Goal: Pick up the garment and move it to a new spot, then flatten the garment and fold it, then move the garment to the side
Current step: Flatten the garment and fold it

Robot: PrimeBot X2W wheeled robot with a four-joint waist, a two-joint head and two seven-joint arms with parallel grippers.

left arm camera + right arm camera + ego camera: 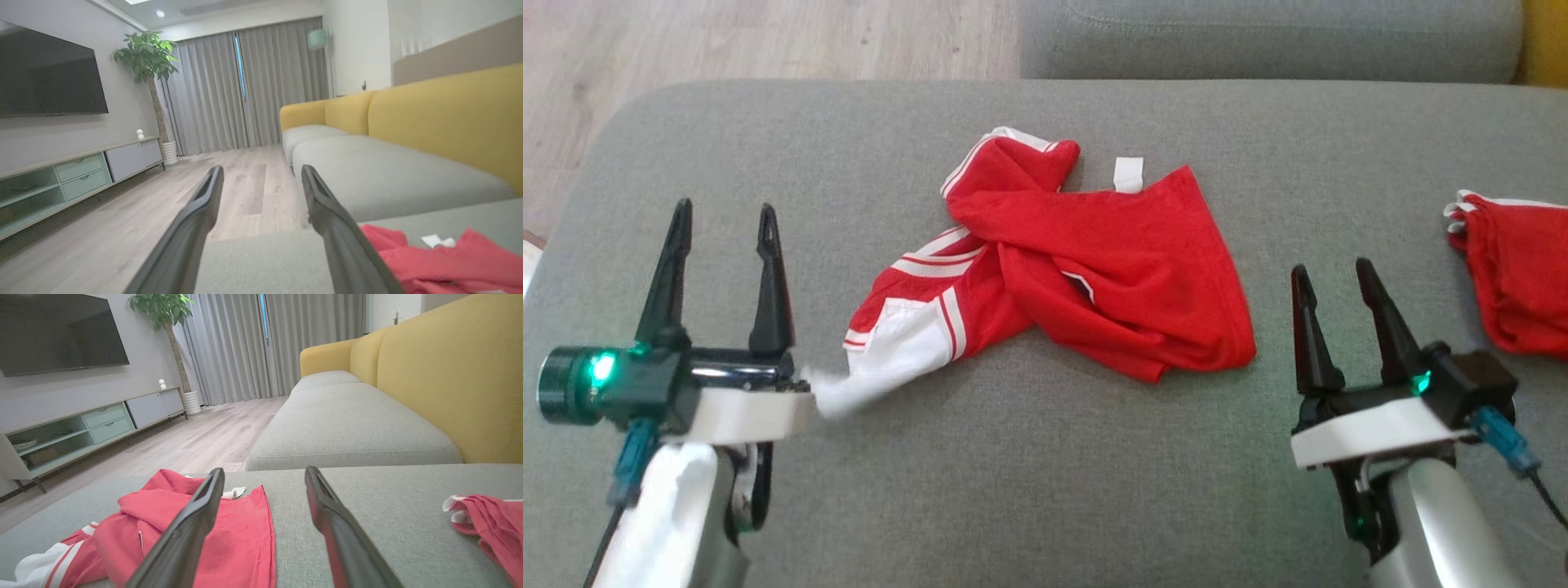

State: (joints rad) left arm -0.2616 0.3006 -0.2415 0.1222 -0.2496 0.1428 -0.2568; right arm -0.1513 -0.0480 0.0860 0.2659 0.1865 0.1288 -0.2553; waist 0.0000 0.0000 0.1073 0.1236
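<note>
A red garment [1086, 269] with white stripes and a white panel lies crumpled in the middle of the grey cushion [1029, 474]. It also appears in the right wrist view [241, 539] and at the lower right of the left wrist view [449, 261]. My left gripper [723, 216] stands open to the garment's left, its white base close to the white sleeve end, nothing between the fingers [196, 220]. My right gripper [1331, 273] is open just right of the garment's hem, empty too [265, 473].
A second red garment [1515, 278] lies folded at the cushion's right edge, also in the right wrist view [486, 522]. Another grey seat [1258, 37] with a yellow backrest [453, 367] lies beyond. Wooden floor [727, 37] is at the far left.
</note>
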